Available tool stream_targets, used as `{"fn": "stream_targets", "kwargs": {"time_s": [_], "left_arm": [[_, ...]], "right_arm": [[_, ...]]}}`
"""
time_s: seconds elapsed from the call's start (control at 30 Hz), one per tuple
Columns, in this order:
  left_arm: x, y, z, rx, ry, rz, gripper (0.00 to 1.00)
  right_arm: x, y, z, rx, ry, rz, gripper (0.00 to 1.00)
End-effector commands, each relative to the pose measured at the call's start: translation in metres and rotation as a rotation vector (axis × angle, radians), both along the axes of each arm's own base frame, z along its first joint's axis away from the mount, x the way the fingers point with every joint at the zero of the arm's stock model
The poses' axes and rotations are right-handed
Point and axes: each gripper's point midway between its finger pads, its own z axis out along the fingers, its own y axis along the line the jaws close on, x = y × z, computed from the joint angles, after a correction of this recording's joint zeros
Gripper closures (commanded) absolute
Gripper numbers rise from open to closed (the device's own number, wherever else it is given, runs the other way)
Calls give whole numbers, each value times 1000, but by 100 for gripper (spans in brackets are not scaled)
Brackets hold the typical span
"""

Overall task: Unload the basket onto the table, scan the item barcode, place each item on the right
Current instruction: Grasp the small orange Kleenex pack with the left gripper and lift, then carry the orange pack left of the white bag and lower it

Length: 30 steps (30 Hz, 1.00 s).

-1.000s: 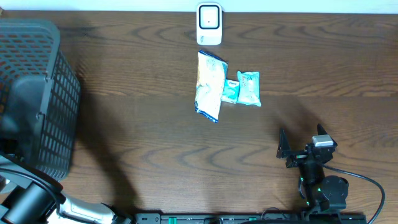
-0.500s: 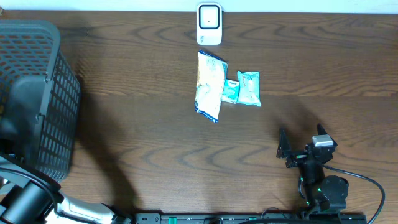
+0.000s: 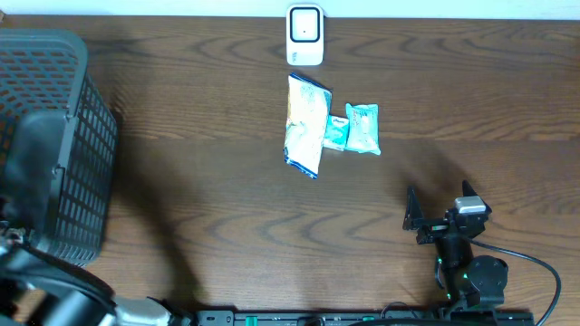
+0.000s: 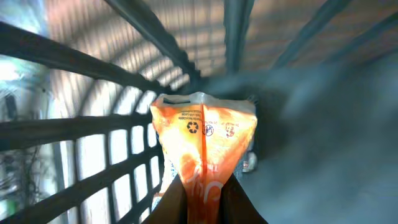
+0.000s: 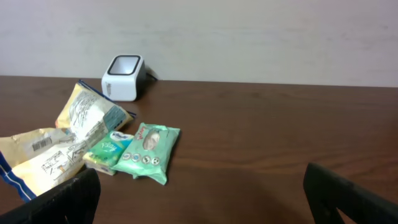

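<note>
In the left wrist view my left gripper (image 4: 205, 194) is inside the black mesh basket (image 4: 118, 121) and is shut on the lower end of an orange packet (image 4: 205, 134) with printed symbols. No barcode shows on it. The white barcode scanner (image 3: 304, 36) stands at the table's far edge, also seen as the scanner (image 5: 124, 78) in the right wrist view. My right gripper (image 3: 439, 212) rests open near the front right of the table, its jaws wide apart over bare wood (image 5: 202, 186). From overhead the left gripper is out of view.
A yellow-white snack bag (image 3: 305, 136), a small teal tissue pack (image 3: 336, 133) and a green wipes pack (image 3: 363, 129) lie together below the scanner. The basket fills the table's left end. A cable runs from the right arm's base (image 3: 471, 276).
My left gripper has closed on the orange packet in the basket. The left arm has shifted slightly at the lower left. The right arm has not moved.
</note>
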Motion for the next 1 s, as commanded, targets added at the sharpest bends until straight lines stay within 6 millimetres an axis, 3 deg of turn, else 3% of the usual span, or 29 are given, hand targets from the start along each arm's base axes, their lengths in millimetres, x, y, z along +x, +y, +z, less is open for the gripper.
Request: {"fn": "stream_targets", "kwargs": {"time_s": [0.0,0.07,0.17,0.3,0.4,0.5,0.7,0.77,0.8,0.97], "left_arm": [[-1,-2,52,118,-139,87,92],[11,-12,72,114,-296,131,93],[45,-34,106,58,-575,89,92],[92,-66,166,30,-876,-134,93],[117,-91,204,46,-1004,-301,93],[140,-132,239,76,-1089,-471,93],[166,-187,264,136,-1108,-739,92],[174,-208,265,149,-1089,-842,92],[183,-231,263,156,-1067,-953,92],[200,-292,255,168,-1013,-1235,93]], "right_arm": [[-1,3,0,6,1,14,1],[-1,3,0,6,1,14,1],[-1,3,0,6,1,14,1],[-1,3,0,6,1,14,1],[-1,3,0,6,1,14,1],[-1,3,0,6,1,14,1],[-1,3,0,6,1,14,1],[-1,3,0,6,1,14,1],[-1,3,0,6,1,14,1],[-1,3,0,6,1,14,1]]}}
